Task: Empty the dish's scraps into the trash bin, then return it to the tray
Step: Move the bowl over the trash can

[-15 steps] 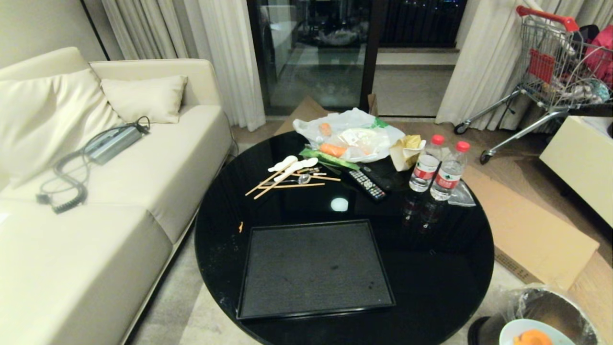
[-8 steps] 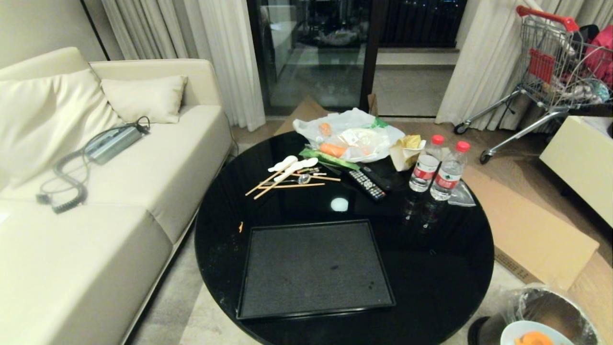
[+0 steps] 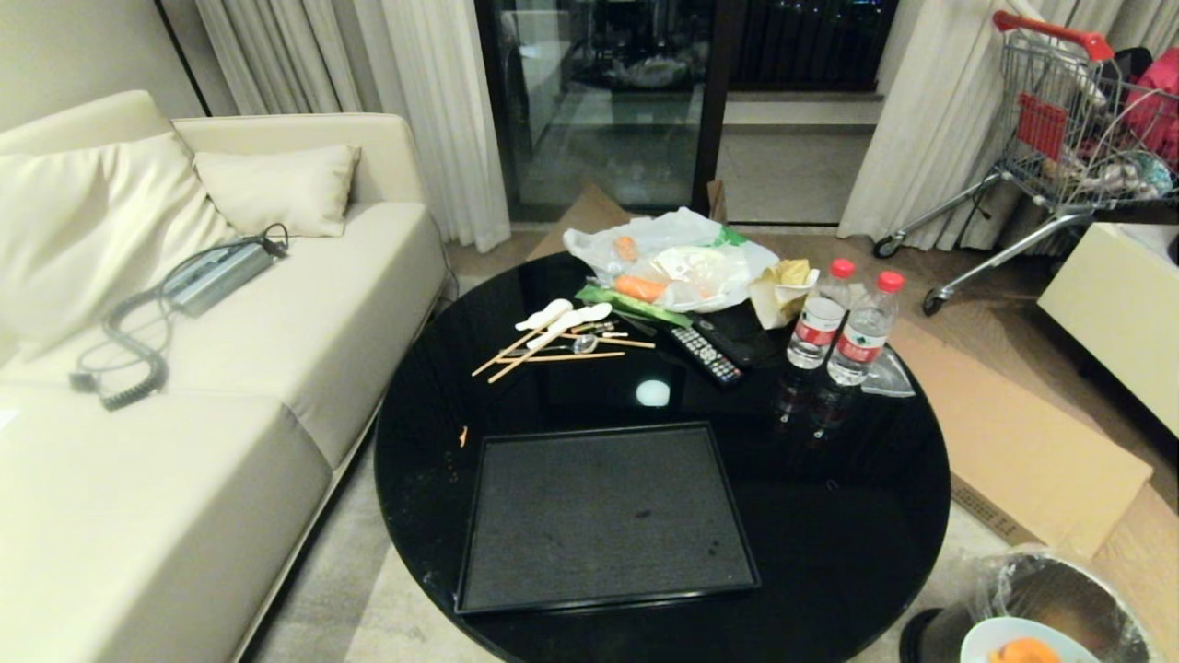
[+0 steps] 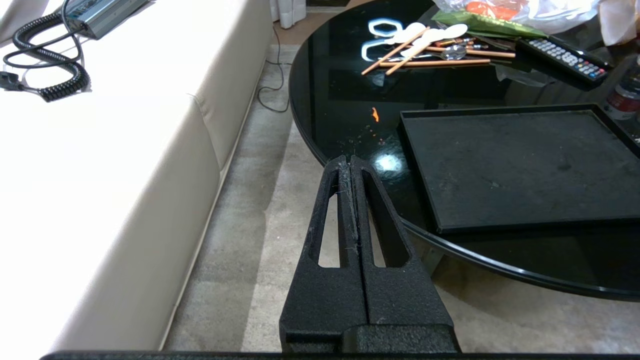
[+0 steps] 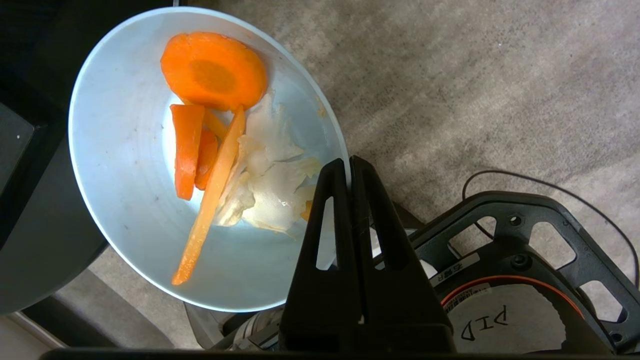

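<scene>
The pale blue-white dish hangs over the carpet with my right gripper shut on its rim. In it lie the scraps: a round carrot slice, carrot strips and pale bits. In the head view the dish shows at the bottom right edge, just in front of the silvery trash bin with its clear liner; the gripper itself is out of that view. The black tray lies bare on the table's near side. My left gripper is shut and parked beside the table's edge, holding nothing.
The round black table carries chopsticks and spoons, a remote, two water bottles and a plastic bag with carrots. A cream sofa stands left; flattened cardboard lies right. My base is under the right gripper.
</scene>
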You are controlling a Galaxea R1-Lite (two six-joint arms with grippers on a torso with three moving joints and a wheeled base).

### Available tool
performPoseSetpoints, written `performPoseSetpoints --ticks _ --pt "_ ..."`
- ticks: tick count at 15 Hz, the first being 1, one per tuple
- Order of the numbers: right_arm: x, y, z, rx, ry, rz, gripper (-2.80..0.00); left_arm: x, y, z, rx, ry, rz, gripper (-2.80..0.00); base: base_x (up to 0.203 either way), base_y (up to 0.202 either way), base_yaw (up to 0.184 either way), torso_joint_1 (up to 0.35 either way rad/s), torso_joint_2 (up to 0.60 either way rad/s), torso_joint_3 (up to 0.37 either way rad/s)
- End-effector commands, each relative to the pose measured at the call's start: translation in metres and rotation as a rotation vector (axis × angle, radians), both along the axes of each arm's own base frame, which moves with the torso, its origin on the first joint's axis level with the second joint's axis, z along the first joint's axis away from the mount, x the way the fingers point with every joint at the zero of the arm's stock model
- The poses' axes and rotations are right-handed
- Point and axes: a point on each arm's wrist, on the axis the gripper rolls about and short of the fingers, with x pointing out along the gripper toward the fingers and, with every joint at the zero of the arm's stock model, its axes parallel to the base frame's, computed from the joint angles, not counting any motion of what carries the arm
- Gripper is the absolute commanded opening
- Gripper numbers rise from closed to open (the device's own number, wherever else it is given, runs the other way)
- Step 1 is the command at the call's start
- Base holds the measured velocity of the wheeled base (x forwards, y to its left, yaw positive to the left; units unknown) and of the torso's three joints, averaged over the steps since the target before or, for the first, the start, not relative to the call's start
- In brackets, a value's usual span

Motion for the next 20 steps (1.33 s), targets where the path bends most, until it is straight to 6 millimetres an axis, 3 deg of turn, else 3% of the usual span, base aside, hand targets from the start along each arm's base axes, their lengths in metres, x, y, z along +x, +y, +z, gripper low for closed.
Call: performPoseSetpoints --ticks 1,20 --pt "0.0004 0.0001 -0.0006 -0.001 0.006 -0.005 -2.8 0.0 0.0 0.0 0.0 -0.001 0.001 -2.8 0.0 0.0 0.0 0.0 0.0 0.0" --pt "0.0024 0.0006 0.0008 0.001 0.001 -0.005 -2.8 0.0 0.0 0.0 -0.001 -0.001 0.001 -2.8 0.0 0.0 0.0 0.0 0.0 0.0"
